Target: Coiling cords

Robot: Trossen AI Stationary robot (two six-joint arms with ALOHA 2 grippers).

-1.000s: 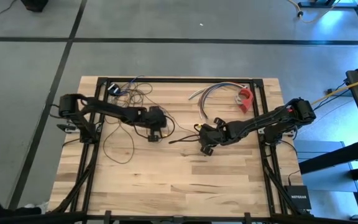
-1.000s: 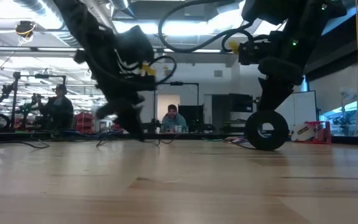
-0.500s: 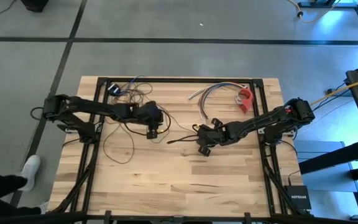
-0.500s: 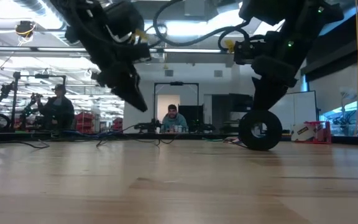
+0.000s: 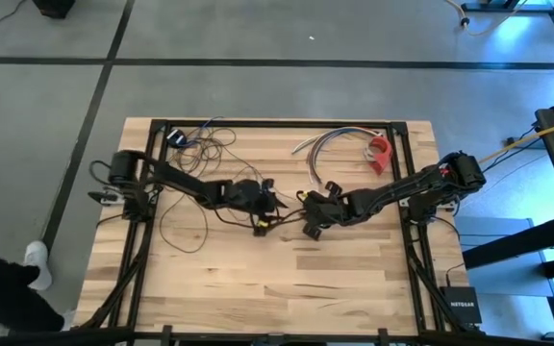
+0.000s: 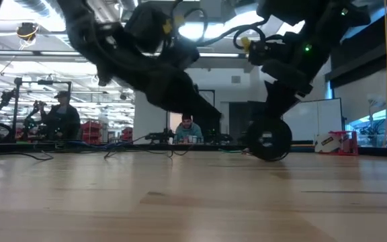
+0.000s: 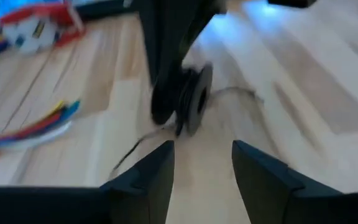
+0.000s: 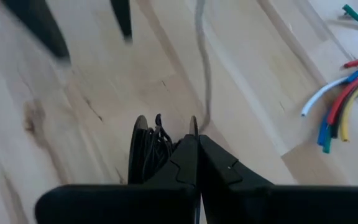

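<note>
The cord is a thin dark wire. Its loose loops (image 5: 183, 235) lie on the table's left half, and a tangle (image 5: 205, 144) lies at the far left. It ends on a small round black spool (image 6: 267, 140), which stands on edge near the table's middle (image 7: 194, 102). My right gripper (image 5: 308, 219) is shut on the spool. My left gripper (image 5: 269, 210) hovers low just left of the spool. It is open (image 7: 202, 162), with only bare wood between its fingers. A strand of the wire (image 7: 129, 149) lies on the table ahead of it. My right gripper pinches one flange of the spool (image 8: 193, 127) between its two fingers. It comes slanting down from the table's right. The wound wire (image 8: 157, 140) and the other flange (image 8: 138, 146) sit beside the fingers. The spool stands on edge, its lower rim (image 6: 267, 158) at the table top.
A bundle of multicoloured wires (image 5: 330, 142) and a red piece (image 5: 381, 154) lie at the far right. Black frame rails (image 5: 277, 124) edge the table. People sit in the room beyond (image 6: 188, 128).
My left gripper has risen off the table, opened, and gone toward the table's right, coming down close to the spool. My right gripper has carried the spool a little toward the table's left, still upright on its edge.
</note>
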